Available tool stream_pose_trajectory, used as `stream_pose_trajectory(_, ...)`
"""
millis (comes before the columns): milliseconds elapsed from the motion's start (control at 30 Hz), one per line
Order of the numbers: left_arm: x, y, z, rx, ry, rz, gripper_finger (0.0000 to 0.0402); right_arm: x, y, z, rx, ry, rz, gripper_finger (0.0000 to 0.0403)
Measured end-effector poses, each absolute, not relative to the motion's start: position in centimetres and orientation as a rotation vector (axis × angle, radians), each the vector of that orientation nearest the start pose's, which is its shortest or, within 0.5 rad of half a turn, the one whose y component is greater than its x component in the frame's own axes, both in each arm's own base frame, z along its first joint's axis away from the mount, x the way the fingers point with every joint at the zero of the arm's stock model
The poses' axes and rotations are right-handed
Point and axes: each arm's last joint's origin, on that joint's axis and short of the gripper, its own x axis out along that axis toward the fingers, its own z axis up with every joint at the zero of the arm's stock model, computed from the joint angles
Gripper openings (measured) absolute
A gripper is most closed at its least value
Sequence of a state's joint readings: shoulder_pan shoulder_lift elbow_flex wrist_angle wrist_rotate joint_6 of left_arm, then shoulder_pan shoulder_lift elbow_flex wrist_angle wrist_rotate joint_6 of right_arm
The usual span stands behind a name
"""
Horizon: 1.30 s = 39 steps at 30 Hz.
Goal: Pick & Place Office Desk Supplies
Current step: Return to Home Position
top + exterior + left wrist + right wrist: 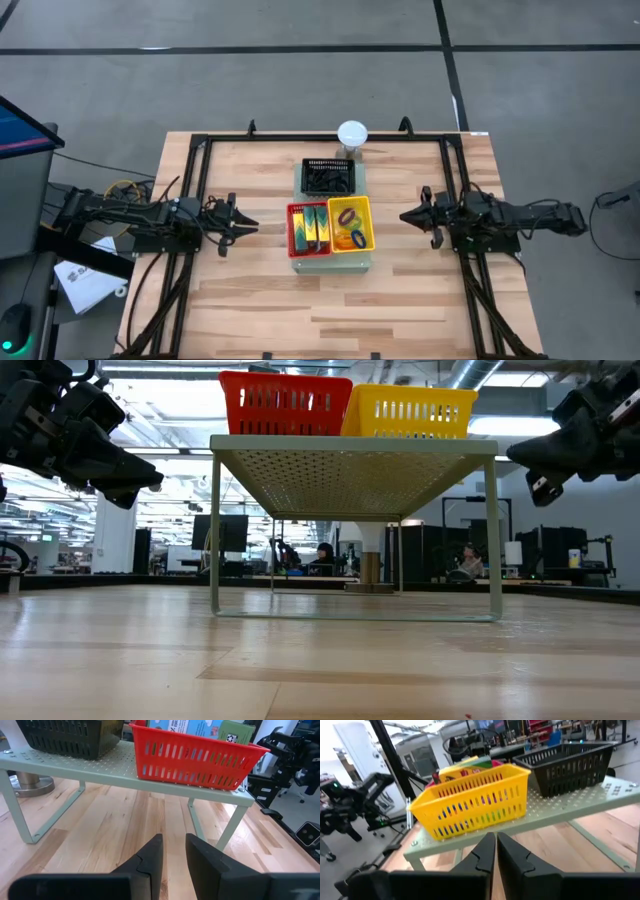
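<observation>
From above, a pale-green perforated metal shelf (330,263) is seen standing mid-way on the light wooden plank table (250,300), with a white round dome (352,132) just behind it. Three slatted plastic bins are set on the shelf: a black bin (329,176) at the back, a red bin (291,230) in front on the left arm's side, and a yellow bin (371,225) touching it on the right arm's side. Yellow-green and teal printed boxes (312,228) are stood in the red bin, and blue, purple and orange band loops (348,217) are laid in the yellow bin. The left gripper (250,225) and right gripper (405,215) are held well apart from the shelf on either side, both pointed towards it. At table height, the left gripper (148,482) and right gripper (512,454) are seen raised above the wood, about level with the shelf top (350,465). In the left wrist view, the left gripper (174,837) is set narrowly apart with nothing between its fingers, and the red bin (195,762) is faced. In the right wrist view, the right gripper (496,836) is all but closed and empty, and the yellow bin (475,800) is faced.
</observation>
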<state>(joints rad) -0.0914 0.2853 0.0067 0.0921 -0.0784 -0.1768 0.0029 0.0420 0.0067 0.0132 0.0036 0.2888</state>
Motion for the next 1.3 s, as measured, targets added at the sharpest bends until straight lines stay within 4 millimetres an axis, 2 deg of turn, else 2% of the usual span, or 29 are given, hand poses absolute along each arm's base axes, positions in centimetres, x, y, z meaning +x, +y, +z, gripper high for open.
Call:
stream_pose_trajectory(233,11.34,-0.81,15.02,-0.16,0.187,0.004,0.0078,10.25,0.02,16.0,0.281,0.066,-0.009,0.0015)
stream_pose_trajectory(1300,11.34,-0.81,15.0,-0.16,0.188,0.003,0.0078,10.24,0.03,15.98,0.281,0.067,-0.007,0.0016)
